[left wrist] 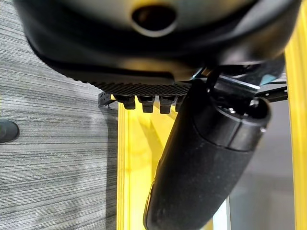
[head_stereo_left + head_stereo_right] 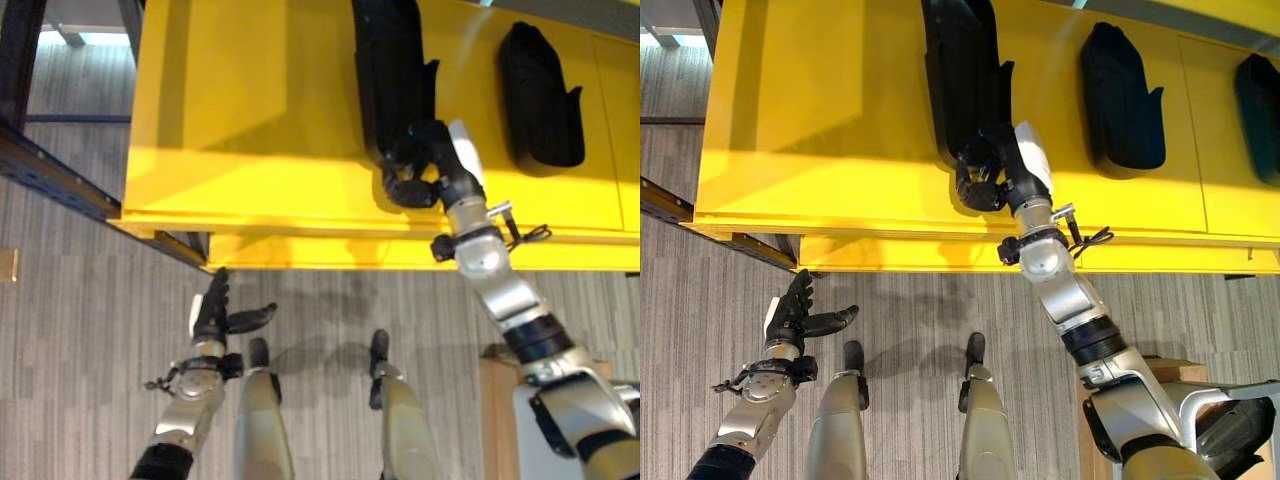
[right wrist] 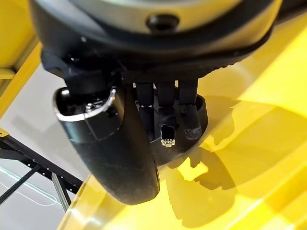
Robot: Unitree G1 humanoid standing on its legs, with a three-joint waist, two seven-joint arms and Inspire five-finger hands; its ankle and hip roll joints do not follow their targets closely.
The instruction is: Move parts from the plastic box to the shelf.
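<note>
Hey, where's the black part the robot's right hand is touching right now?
The black part lies on the yellow shelf, left of a second black part, with the right hand curled on its near end.

Yellow shelf (image 2: 260,110) across top of frame; black parts (image 2: 392,70) on it. Grey striped floor (image 2: 90,300) below. Dark hands: right (image 2: 420,165), left (image 2: 215,315).

Black parts (image 2: 1122,100) flat on yellow shelf (image 2: 820,130), apart.
</note>
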